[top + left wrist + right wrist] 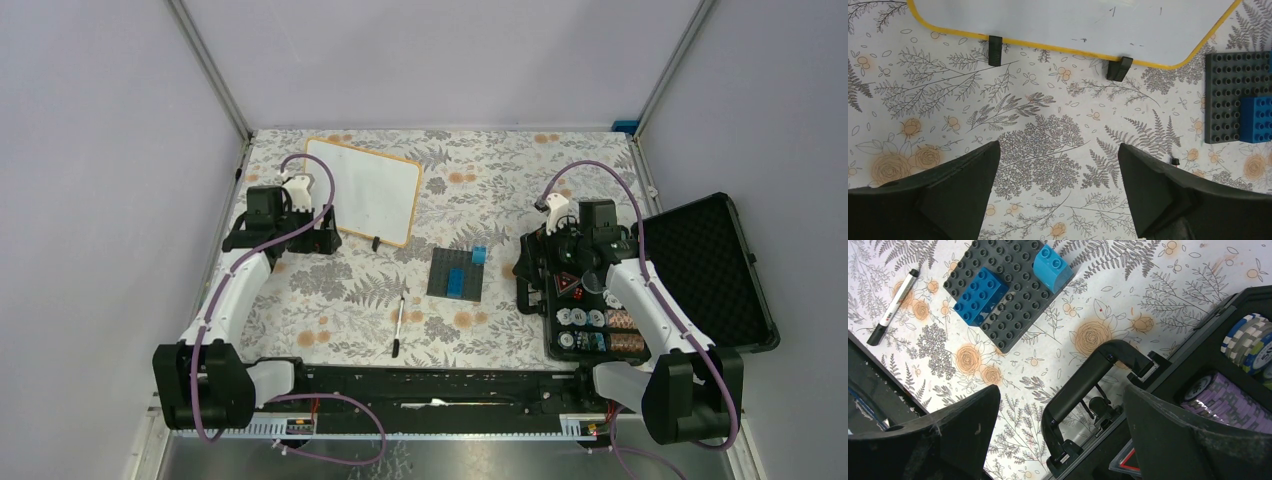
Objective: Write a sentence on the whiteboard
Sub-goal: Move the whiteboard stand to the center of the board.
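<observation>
Orange-framed whiteboard blank, 1 o'clock, just beside left gripper (jaws wide, empty). Marker 4 o'clock from it, long axis 12–6. Right gripper wide too, empty, judged slightly farther off.

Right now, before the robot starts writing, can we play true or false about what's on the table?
1. The whiteboard has no sentence on it yet. True, only a few tiny specks show.
2. The left fingers are holding the marker. False: they are open and empty, and the marker lies by itself near the arms' bases.
3. Two blue bricks sit on the dark grey brick plate. True.
4. The poker chip case is closed. False: its lid is flipped open and the chips show.
5. The right fingers are open above the case's handle. True.
</observation>
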### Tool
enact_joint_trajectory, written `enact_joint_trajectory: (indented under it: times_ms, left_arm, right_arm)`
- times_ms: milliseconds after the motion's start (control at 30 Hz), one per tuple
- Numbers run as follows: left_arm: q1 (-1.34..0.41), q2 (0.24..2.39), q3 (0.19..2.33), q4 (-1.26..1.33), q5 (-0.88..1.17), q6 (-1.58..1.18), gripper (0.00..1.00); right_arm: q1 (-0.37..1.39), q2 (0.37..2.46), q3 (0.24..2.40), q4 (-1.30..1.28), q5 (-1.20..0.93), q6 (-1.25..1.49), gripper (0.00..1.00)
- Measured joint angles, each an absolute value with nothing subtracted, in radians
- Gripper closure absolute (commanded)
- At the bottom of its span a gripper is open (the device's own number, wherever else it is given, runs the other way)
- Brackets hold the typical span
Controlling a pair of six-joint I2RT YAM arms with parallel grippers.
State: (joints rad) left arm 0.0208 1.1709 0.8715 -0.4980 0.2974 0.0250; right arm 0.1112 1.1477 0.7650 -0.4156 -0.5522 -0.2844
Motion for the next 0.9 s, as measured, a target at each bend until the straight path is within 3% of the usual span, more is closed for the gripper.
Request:
enact_joint_trajectory:
  times_ms: [900]
  left_arm:
    - [0.025, 1.581, 0.981, -0.340, 0.279, 0.219, 0.01]
  right_arm:
    - [0.123, 1.148, 0.765, -0.433, -0.570, -0.295, 0.01]
